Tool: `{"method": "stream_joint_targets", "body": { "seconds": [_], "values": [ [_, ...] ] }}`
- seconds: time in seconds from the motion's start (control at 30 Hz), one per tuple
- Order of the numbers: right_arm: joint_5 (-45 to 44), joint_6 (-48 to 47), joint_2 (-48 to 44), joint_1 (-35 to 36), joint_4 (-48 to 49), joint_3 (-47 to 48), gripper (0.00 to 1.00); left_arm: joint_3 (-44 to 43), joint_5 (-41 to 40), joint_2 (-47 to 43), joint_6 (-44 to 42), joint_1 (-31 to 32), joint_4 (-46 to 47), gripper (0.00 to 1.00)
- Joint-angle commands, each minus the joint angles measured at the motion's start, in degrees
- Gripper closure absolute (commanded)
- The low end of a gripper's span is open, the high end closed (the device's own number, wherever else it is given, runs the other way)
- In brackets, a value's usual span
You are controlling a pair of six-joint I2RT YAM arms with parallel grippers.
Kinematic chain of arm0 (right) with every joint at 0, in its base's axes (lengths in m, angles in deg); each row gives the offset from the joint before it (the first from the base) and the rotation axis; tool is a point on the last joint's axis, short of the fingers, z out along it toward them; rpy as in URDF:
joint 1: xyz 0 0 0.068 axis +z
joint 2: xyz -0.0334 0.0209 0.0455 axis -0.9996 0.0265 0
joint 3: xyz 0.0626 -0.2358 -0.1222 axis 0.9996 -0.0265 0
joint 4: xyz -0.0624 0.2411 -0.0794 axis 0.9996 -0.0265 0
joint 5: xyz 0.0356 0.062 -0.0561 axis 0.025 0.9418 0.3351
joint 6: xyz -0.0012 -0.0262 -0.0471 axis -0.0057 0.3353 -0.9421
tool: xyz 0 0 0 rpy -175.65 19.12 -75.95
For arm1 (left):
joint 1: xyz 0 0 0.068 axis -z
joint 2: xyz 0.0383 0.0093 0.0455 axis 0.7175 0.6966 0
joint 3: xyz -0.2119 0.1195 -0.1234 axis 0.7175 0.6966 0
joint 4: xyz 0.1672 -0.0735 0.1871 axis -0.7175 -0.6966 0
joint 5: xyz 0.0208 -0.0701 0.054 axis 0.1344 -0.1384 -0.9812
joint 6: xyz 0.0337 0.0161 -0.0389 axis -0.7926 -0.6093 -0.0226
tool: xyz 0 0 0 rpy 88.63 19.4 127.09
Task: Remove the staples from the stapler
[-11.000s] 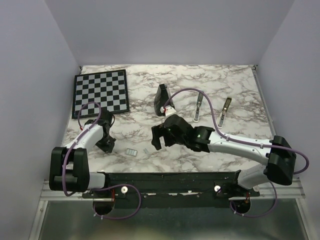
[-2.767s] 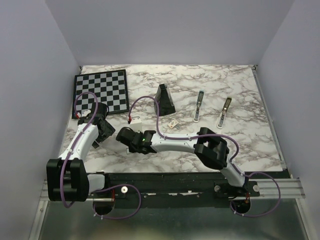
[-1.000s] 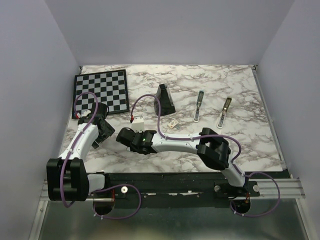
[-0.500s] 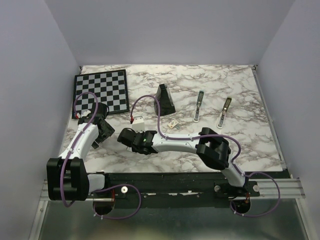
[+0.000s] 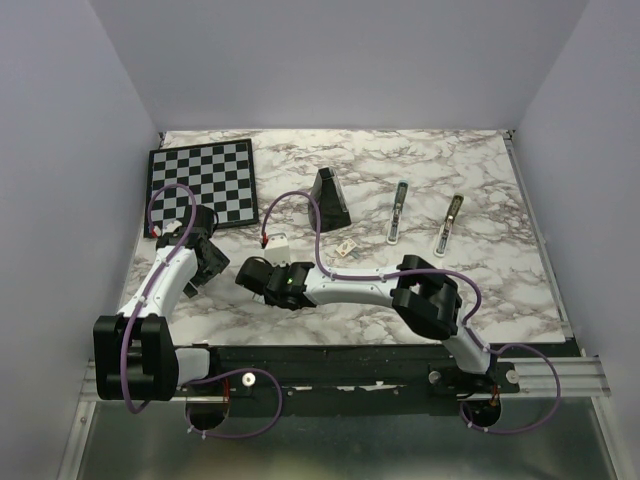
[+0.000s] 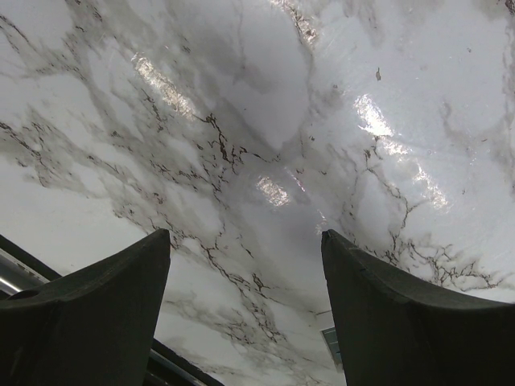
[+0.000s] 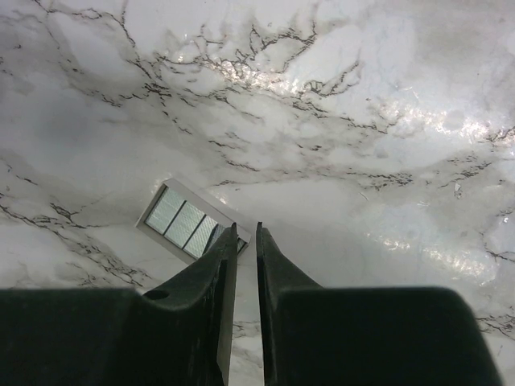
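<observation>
done: we see the staples [image 7: 187, 224] lying out on the desk [image 7: 378, 153], well apart from the stapler [image 5: 398, 212];
right claw [image 7: 244, 229]: clenched on nothing, just beside the staples;
left claw [image 6: 245, 237]: released;
left: little, we judge

Overhead view; two downward wrist close-ups

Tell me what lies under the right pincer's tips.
The staples lie flat on the marble table, mostly showing beside the right pincer. One finger covers the strip's near corner; whether it touches cannot be told.
</observation>
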Motion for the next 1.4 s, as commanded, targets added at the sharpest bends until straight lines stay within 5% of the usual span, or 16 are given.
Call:
{"method": "stream_joint_targets", "body": {
  "seconds": [0.0,0.3,0.43,0.67,1.03,1.37],
  "values": [
    [-0.82,-0.38,-2.69,-0.02,0.67,-0.46,0.77,-1.53,-1.71,0.32,0.45,-0.40,-0.63,0.18],
    [0.84,0.07,-8.83,-0.02,3.20,-5.89,0.66,1.54,6.87,0.15,-0.43,-0.05,0.60,0.25],
    [12.43,-17.74,-12.71,-0.37,21.13,-16.26,0.37,1.91,10.86,2.16,-0.34,-0.22,-1.49,0.28],
    [18.16,-33.41,-9.38,-0.46,26.76,-16.19,0.23,-1.17,2.96,1.73,1.94,-3.55,-3.44,0.23],
    [19.13,-43.53,-3.14,-1.52,25.89,-10.65,0.22,-0.38,1.02,3.05,1.77,-7.61,-2.56,0.23],
    [18.51,-44.94,0.29,-1.96,23.17,-7.84,0.30,-0.38,1.02,2.87,1.68,-7.61,-1.95,0.24]
  ]
}}
